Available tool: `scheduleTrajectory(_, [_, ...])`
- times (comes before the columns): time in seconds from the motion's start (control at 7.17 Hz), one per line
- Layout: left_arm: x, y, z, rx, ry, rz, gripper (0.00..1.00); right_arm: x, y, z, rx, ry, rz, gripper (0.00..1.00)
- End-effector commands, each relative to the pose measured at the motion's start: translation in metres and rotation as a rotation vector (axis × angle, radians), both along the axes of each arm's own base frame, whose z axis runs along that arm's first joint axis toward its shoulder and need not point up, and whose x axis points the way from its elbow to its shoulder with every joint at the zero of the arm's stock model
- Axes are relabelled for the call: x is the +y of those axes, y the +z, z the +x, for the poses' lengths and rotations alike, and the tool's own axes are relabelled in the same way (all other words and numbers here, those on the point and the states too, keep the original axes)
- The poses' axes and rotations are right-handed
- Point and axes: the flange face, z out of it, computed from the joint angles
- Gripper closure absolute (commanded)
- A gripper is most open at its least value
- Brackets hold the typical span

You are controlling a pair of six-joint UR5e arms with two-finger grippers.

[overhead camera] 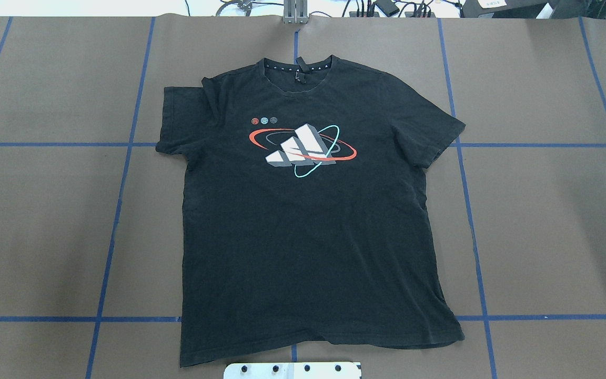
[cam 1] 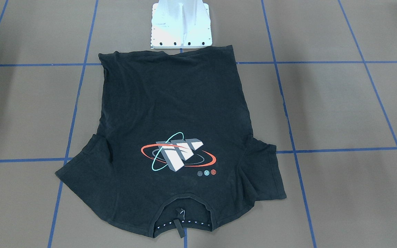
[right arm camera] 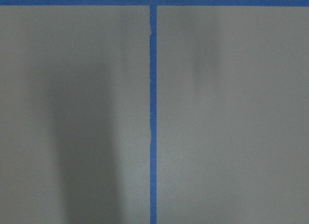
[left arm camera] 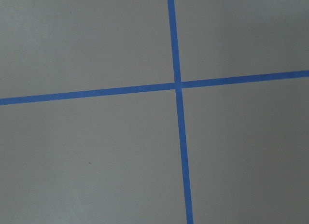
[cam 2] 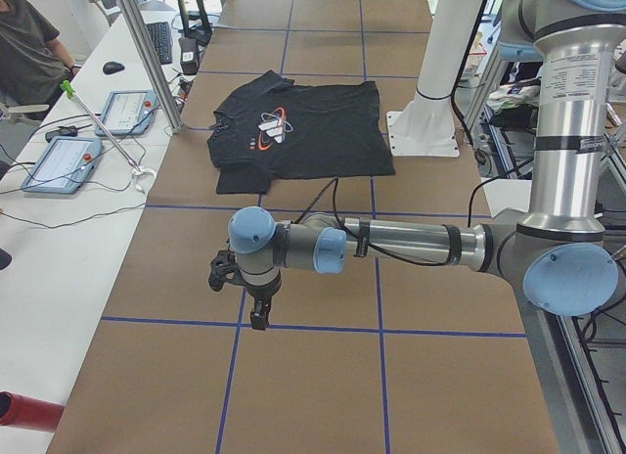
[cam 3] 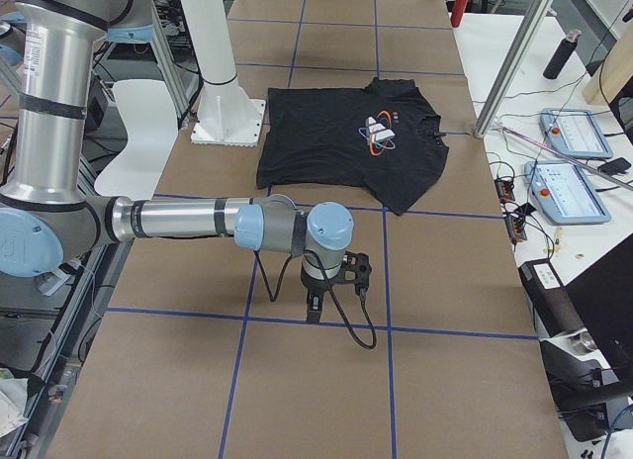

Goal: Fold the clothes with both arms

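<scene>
T-shirt (overhead camera: 308,221) flat, print up, on brown counter (overhead camera: 545,237).
Located between left pincer (cam 2: 256,317) and right pincer (cam 3: 314,311), well apart from both; pincer states cannot be told. Blue tape (overhead camera: 545,145) grids the counter; a white base block (cam 1: 181,24) sits just beside the hem.

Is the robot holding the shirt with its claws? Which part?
No, nothing is held. The T-shirt lies flat on the table, and the left claw and right claw hang well apart from it.
</scene>
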Motion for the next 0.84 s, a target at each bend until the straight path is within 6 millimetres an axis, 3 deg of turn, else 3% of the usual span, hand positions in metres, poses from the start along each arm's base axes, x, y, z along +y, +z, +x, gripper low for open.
scheduleTrajectory(0.0, [-0.001, -0.003, 0.000, 0.001, 0.000, 0.005, 0.00, -0.004, -0.003, -0.006, 0.001, -0.009, 0.008, 0.00])
scheduleTrajectory(0.14, [-0.003, -0.007, 0.000, 0.000, 0.000, 0.014, 0.00, -0.006, -0.005, -0.006, 0.002, -0.010, 0.014, 0.00])
scheduleTrajectory(0.56, [-0.047, -0.079, 0.000, -0.008, -0.014, 0.146, 0.00, -0.056, -0.054, -0.011, -0.012, -0.007, 0.119, 0.00])
scheduleTrajectory(0.7, [-0.058, -0.101, 0.001, -0.006, -0.013, 0.189, 0.00, -0.059, -0.061, -0.013, -0.015, -0.009, 0.135, 0.00])
